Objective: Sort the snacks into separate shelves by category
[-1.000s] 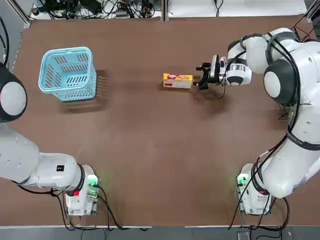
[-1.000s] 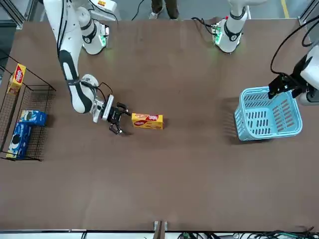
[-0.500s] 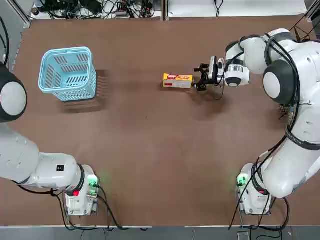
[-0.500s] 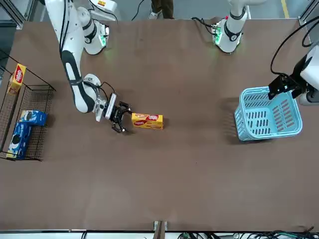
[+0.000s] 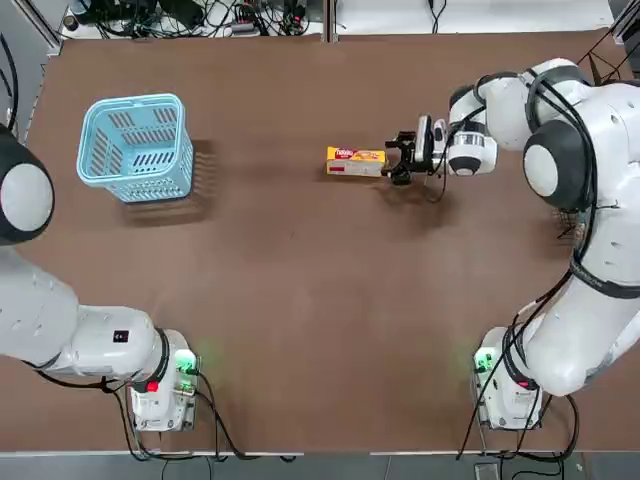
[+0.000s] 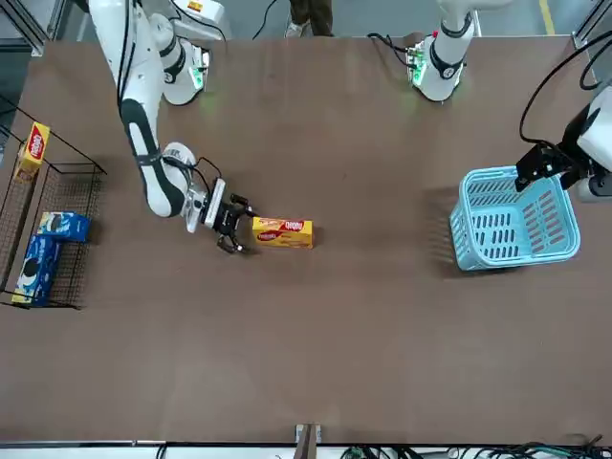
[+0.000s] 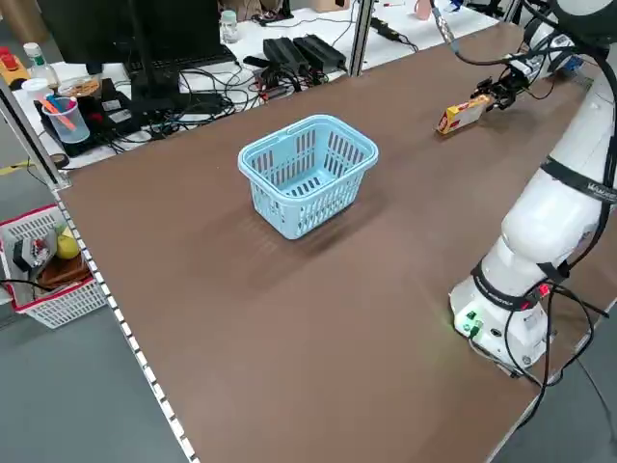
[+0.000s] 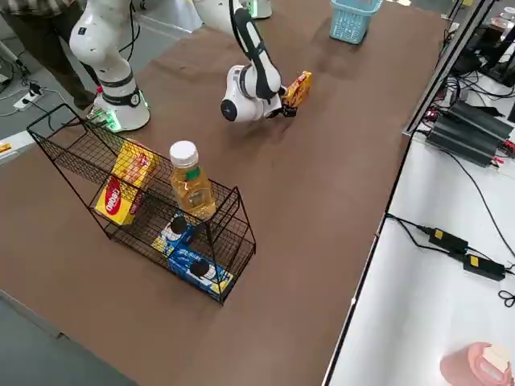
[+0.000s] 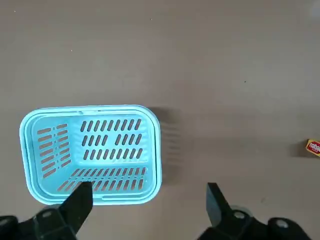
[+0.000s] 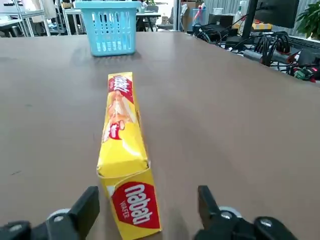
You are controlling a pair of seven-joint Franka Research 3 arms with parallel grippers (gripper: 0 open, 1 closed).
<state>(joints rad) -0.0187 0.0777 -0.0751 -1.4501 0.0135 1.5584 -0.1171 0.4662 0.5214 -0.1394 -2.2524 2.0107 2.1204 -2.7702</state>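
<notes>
Top view: right gripper (image 5: 398, 160) sat low, just at 3 o'clock of the yellow box (image 5: 355, 160), jaws apart, nothing held; it needed to straddle the end squarely. Right wrist view alone showed fingers (image 10: 86, 206) flanking that end. Right side view showed the rack (image 8: 137, 197). Left gripper (image 9: 145, 200) hung wide apart above the basket (image 9: 90, 152).

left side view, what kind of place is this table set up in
Most likely a robotics lab or test workspace: a bench behind the table is strewn with power bricks and cables, a dark monitor stands on it, and a white robot arm is bolted to the table.
</notes>
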